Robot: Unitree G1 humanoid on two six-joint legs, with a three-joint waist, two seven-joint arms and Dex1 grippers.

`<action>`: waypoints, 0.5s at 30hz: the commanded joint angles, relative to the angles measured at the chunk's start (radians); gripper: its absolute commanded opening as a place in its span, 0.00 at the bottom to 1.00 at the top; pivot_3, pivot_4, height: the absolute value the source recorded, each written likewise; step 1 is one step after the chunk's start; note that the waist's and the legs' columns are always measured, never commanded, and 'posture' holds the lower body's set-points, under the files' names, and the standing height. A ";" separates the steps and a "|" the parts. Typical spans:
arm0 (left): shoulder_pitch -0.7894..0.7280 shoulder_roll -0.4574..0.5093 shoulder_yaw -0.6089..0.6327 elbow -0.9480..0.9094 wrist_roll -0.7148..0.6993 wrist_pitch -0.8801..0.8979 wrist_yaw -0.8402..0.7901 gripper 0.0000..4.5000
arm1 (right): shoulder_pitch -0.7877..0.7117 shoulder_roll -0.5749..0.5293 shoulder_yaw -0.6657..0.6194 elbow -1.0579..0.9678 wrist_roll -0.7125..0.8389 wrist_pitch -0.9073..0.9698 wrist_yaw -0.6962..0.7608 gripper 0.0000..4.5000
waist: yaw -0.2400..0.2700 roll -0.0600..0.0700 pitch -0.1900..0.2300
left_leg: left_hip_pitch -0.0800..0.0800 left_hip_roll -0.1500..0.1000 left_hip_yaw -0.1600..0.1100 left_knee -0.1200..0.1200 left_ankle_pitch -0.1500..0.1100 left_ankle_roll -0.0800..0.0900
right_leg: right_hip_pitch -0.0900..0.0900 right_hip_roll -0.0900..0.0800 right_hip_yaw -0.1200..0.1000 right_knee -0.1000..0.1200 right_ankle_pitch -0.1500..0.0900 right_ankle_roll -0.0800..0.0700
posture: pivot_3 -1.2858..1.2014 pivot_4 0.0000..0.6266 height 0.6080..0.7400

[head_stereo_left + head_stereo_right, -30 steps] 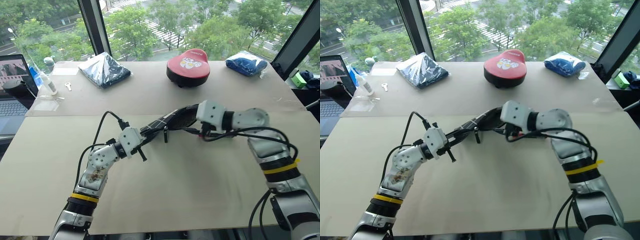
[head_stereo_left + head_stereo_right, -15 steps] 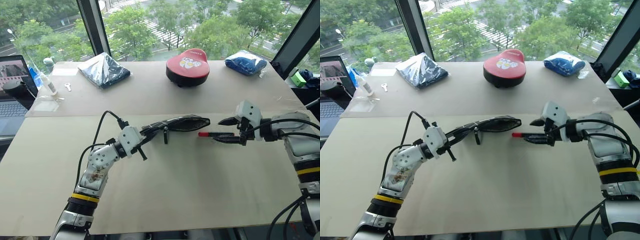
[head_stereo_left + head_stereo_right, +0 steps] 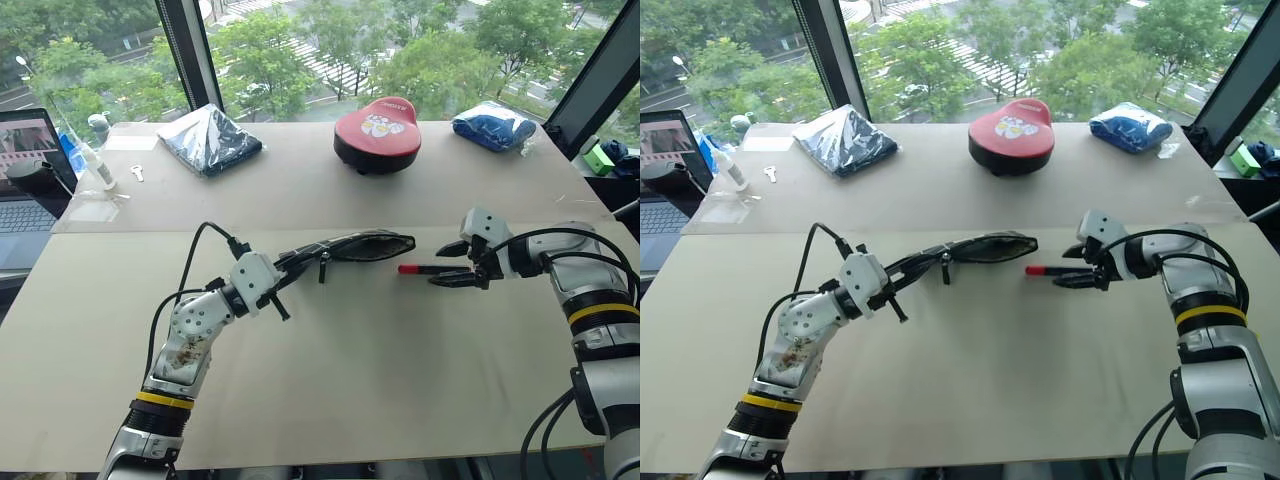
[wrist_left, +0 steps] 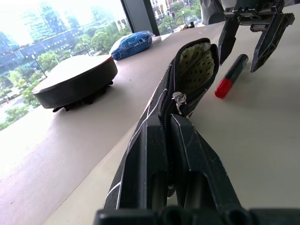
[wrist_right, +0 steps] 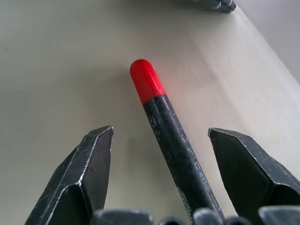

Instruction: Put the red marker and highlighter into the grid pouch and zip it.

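Red marker (image 3: 420, 268), a slim black barrel with a red cap, lies flat on the beige tabletop (image 3: 350, 370) right of centre in the head view, cap pointing at the pouch mouth and just apart from it. The right gripper (image 3: 461, 264) straddles its barrel with jaws spread wide, not touching; in the right wrist view the marker (image 5: 166, 136) runs slightly skew between the 2 fingers (image 5: 86, 168).

The flat black fabric pouch with white grid lines (image 3: 350, 246) hangs at frame centre, pinched at 1 end by the clamped left gripper (image 3: 285, 276). Its unzipped mouth, dotted pale lining showing, gapes toward the marker in the left wrist view (image 4: 194, 70).

Risks, as I judge them: closing on the skewed, round barrel could roll or squirt it away across the smooth surface. The pouch is limp and held at 1 end only, so its narrow mouth may sag or collapse when the tip pushes in, sending the marker past the opening. I cannot spot the highlighter anywhere on the table, and it may already be in the pouch.
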 commanded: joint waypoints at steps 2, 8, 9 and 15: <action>0.002 0.006 0.017 -0.049 -0.016 0.006 0.013 0.00 | -0.059 0.029 0.011 0.098 -0.057 -0.049 -0.044 0.80 | -0.002 0.000 0.000 | 0.000 0.000 0.000 0.000 0.000 0.000 | 0.000 0.000 0.000 0.000 0.000 0.000 | 0.52 0.24 1.00; -0.003 0.009 0.018 -0.054 -0.016 0.011 0.017 0.00 | -0.064 0.032 0.053 0.193 -0.114 -0.055 0.007 0.80 | -0.002 0.000 0.000 | 0.000 0.000 0.000 0.000 0.000 -0.001 | 0.000 0.000 0.000 0.000 0.000 0.000 | 0.52 0.24 1.00; -0.004 0.009 0.019 -0.055 -0.016 0.011 0.019 0.00 | -0.059 0.025 0.060 0.198 -0.121 -0.052 0.027 0.75 | -0.001 0.000 0.000 | 0.000 0.000 0.000 0.000 0.000 -0.001 | 0.001 0.000 0.000 0.000 0.000 0.000 | 0.52 0.24 1.00; -0.004 0.003 0.016 -0.057 -0.012 0.014 0.028 0.00 | -0.044 0.002 0.065 0.217 -0.142 -0.050 0.052 0.36 | 0.004 0.000 0.000 | 0.001 0.000 -0.001 0.000 0.000 -0.001 | 0.002 0.000 0.000 0.000 0.000 0.000 | 0.52 0.24 1.00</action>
